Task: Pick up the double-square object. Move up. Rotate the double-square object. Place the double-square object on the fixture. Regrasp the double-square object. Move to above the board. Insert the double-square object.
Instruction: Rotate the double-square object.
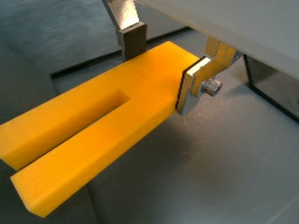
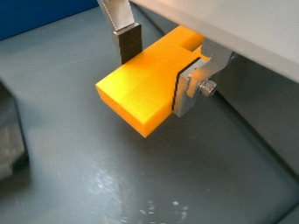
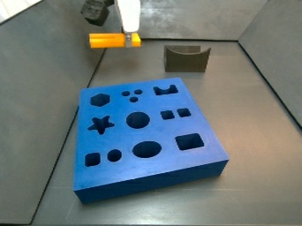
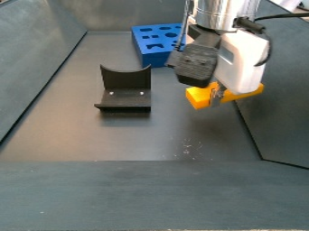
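The double-square object [image 1: 105, 118] is a yellow-orange block with a lengthwise slot. It sits between the silver fingers of my gripper [image 1: 163, 70], which is shut on its solid end, as both wrist views show [image 2: 159, 72]. In a side view the double-square object [image 3: 109, 40] hangs level below the gripper [image 3: 129, 35], above the dark floor, behind the board [image 3: 154, 181] and left of the fixture [image 3: 185, 58]. From the opposite side, the double-square object [image 4: 201, 96] hangs under the gripper [image 4: 209, 88], right of the fixture [image 4: 123, 88], with the board [image 4: 157, 56] behind.
Dark sloping walls [image 3: 266, 71] enclose the floor on all sides. The blue board has several shaped holes, among them a star [image 3: 101, 124] and a hexagon [image 3: 101, 99]. The grey floor [image 2: 176, 175] lies below the held block.
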Controlling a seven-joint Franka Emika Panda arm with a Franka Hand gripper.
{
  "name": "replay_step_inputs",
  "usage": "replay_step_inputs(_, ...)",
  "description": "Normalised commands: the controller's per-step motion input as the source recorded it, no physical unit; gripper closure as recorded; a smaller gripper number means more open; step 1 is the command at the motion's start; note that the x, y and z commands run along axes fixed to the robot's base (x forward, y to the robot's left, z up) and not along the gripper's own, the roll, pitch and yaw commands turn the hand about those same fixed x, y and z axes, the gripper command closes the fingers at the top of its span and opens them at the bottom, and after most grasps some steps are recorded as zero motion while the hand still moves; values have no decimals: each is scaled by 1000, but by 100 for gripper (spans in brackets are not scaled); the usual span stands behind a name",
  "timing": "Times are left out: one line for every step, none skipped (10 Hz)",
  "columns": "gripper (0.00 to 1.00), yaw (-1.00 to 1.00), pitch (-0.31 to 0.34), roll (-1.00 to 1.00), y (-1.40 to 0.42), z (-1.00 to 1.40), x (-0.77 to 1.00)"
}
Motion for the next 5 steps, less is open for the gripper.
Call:
replay_step_inputs(100, -1000, 1, 0, 23, -10, -5)
replay_step_inputs(100, -1000, 1, 0, 23, -10, -5)
replay_step_inputs(100, -1000, 1, 0, 23, -10, -5)
replay_step_inputs(100, -1000, 1, 0, 23, -11, -6)
replay_step_inputs(100, -1000, 1, 0, 23, -11, -6)
